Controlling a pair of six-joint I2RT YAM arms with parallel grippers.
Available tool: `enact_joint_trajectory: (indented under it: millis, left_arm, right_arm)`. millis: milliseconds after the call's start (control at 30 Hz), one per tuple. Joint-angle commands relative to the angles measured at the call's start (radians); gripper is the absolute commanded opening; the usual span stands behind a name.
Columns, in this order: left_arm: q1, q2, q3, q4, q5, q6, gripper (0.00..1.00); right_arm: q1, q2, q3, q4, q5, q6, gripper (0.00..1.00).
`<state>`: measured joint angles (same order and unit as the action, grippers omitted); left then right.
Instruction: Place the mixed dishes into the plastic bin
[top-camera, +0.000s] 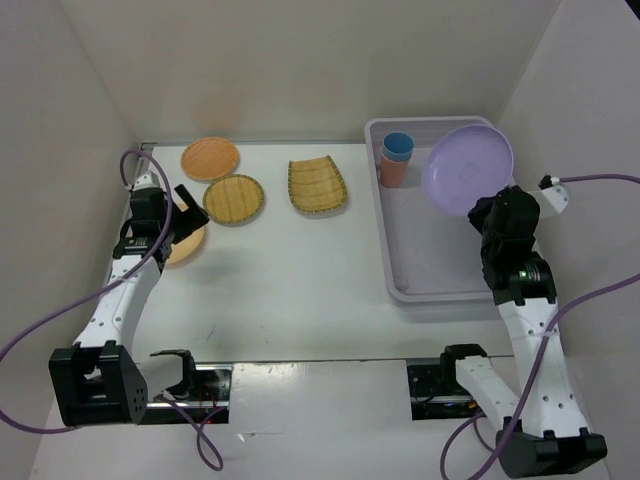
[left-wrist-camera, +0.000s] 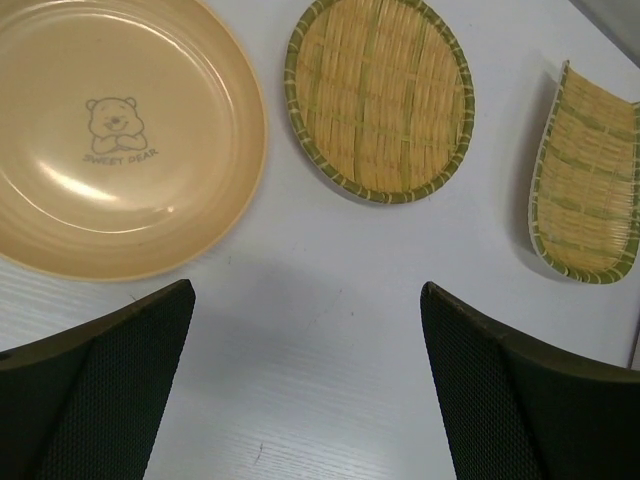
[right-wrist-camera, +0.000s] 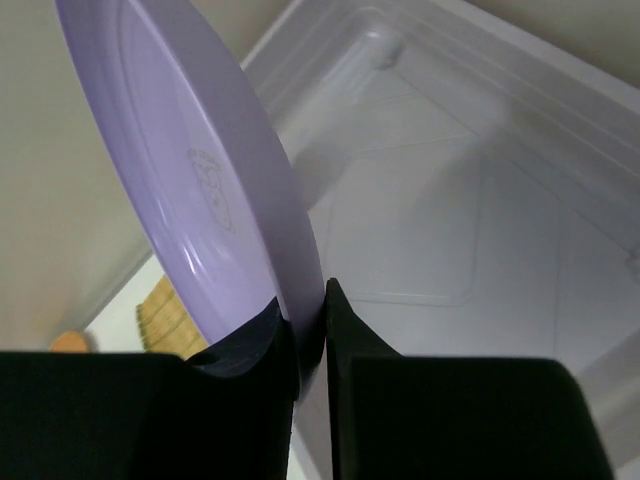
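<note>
Right wrist: right end effector (right-wrist-camera: 305, 300) pinches lavender plate (right-wrist-camera: 180, 170) over bin (right-wrist-camera: 450, 200).

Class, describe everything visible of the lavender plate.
The lavender plate is round, smooth and glossy, plastic by its look, with a shallow raised rim and a faint printed emblem at its centre. It is tilted, over the far right corner of the plastic bin. The right gripper pinches its lower rim between its jaws.
</note>
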<state>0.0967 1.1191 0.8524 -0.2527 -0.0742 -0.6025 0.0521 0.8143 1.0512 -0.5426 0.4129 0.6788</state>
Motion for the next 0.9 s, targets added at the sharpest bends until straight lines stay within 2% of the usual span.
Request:
enact_joint_trajectory:
  millis: [0,233,467,700,867]
  left_arm:
    - [0.005,0.031,0.022,0.073,0.053,0.000,1.00]
    - [0.005,0.087,0.040,0.082,0.053,0.029,1.00]
    - [0.005,0.140,0.060,0.082,0.063,0.038,1.00]
    - [0.005,0.149,0.060,0.082,0.063,0.038,1.00]
    - [0.026,0.159,0.060,0.082,0.074,0.038,1.00]
  right_arm:
    - [-0.040,0.057,-0.042,0.012,0.089,0.092,0.00]
    - [-0.153,0.130,-0.149,0.121,0.089,0.159,0.00]
    - [-0.300,0.418,-0.174,0.280,-0.140,0.159,0.00]
    - [-0.324,0.751,-0.014,0.362,-0.272,0.148,0.00]
    - [-0.324,0.891,0.085,0.395,-0.290,0.166,0.00]
